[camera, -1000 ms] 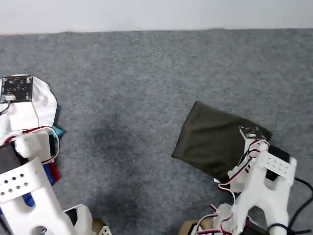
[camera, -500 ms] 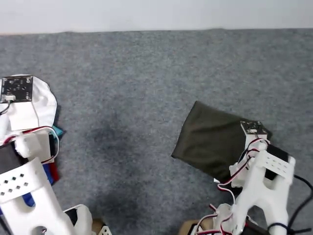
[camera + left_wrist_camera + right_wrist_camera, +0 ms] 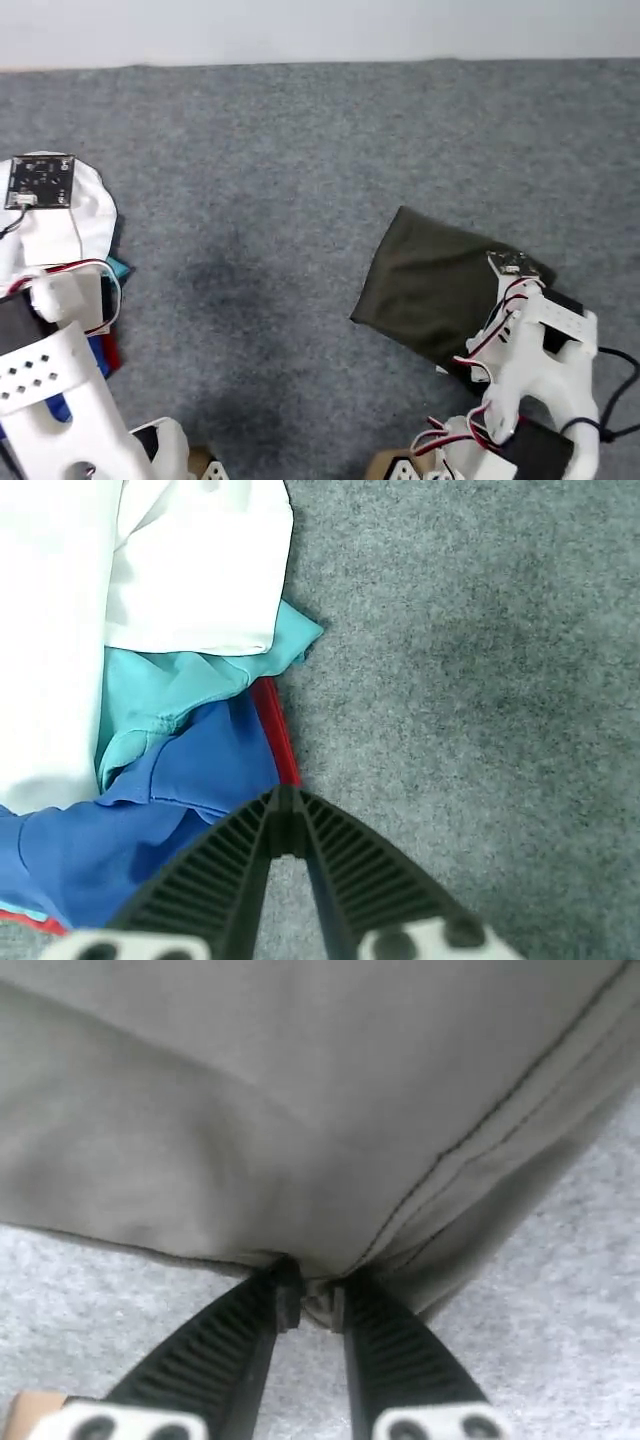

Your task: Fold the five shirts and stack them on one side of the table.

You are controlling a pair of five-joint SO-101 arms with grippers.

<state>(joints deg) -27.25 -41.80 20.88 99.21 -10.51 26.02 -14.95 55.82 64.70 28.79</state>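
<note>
Tidying is your step now: your right gripper (image 3: pixel 310 1308) pinches the near edge of the folded olive shirt (image 3: pixel 430 285) at right, left gripper (image 3: pixel 287 810) sits closed and empty over the 4-shirt pile (image 3: pixel 95 225) at left, so neaten it where it lies.

Right arm (image 3: pixel 540 345) shifts over the olive shirt (image 3: pixel 425 285)
Its wrist edges toward 1 o'clock, then back toward 10 o'clock, and its lower body sinks toward 6 o'clock; the left arm (image 3: pixel 40 182) nudges slightly toward 3 o'clock.
</note>
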